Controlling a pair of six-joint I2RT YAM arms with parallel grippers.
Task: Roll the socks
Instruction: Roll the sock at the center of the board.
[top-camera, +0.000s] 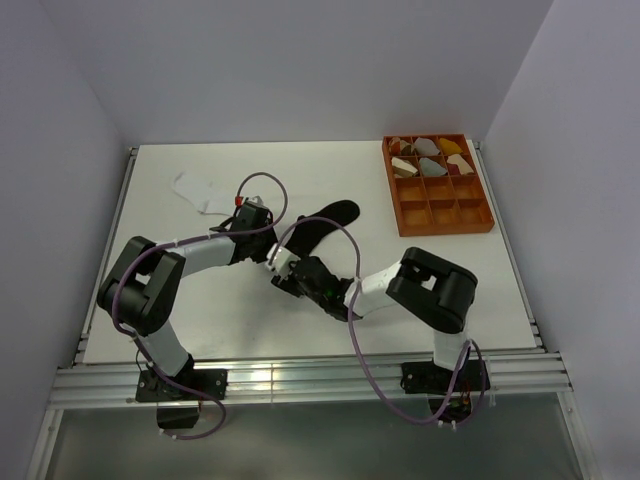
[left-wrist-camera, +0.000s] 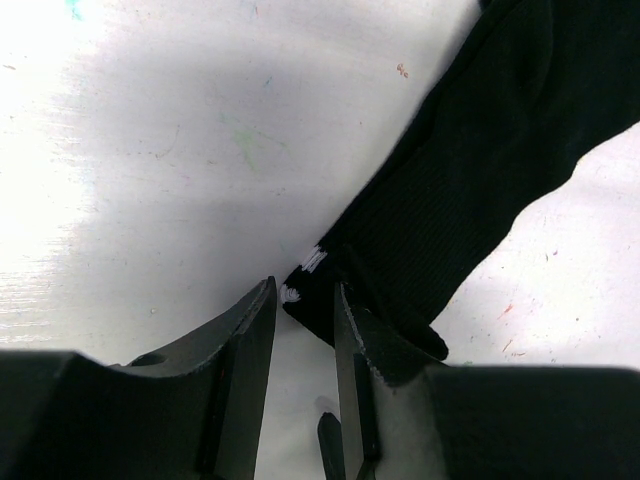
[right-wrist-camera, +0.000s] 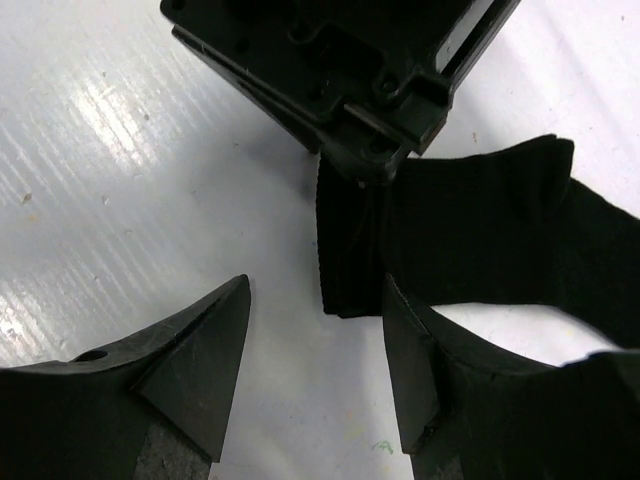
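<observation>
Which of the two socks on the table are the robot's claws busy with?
The black sock, mid-table: the left gripper pinches its cuff and the open right gripper hovers beside it. The white sock lies untouched at the far left.

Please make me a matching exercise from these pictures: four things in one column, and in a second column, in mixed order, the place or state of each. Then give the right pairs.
Things
1. black sock
2. white sock
3. orange tray
4. right gripper

Place or state
A. at the far right of the table
B. open, holding nothing
C. lying at the far left of the table
D. stretched out in the middle of the table

Pairs: 1-D, 2-C, 3-A, 4-B
</observation>
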